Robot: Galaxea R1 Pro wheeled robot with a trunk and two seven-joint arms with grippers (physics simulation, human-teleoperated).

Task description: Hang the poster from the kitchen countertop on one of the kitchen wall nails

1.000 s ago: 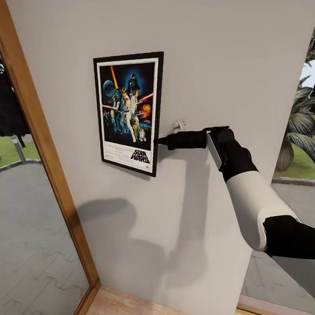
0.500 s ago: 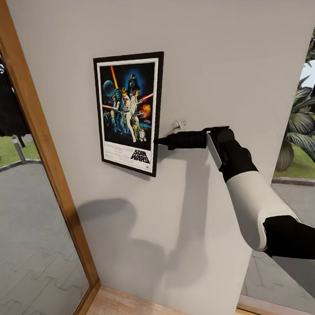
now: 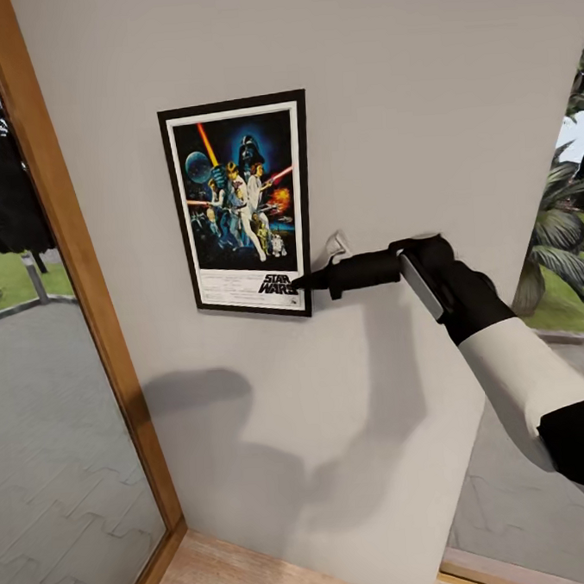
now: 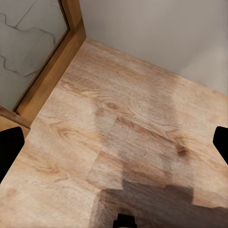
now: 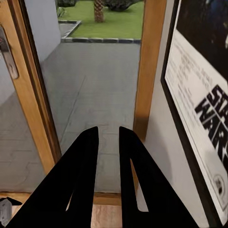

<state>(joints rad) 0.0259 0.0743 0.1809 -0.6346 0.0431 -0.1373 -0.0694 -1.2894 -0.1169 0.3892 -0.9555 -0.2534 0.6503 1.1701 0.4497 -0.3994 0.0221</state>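
I see grey wall [image 3: 384, 105], wood door frame [image 3: 75, 279], wood floor [image 4: 123, 137], paved yard [image 5: 90, 80], palm [image 3: 557, 250].

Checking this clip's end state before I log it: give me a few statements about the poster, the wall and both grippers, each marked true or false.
1. The poster is up on the grey wall. True.
2. The right gripper has its tips at the poster's lower right corner. True.
3. The right gripper's fingers clamp the poster's frame. False: nothing sits between them, and the poster lies beside them.
4. The left gripper points at the poster. False: it faces the wooden floor.
5. The poster hangs upside down. False: its title reads upright at the bottom.
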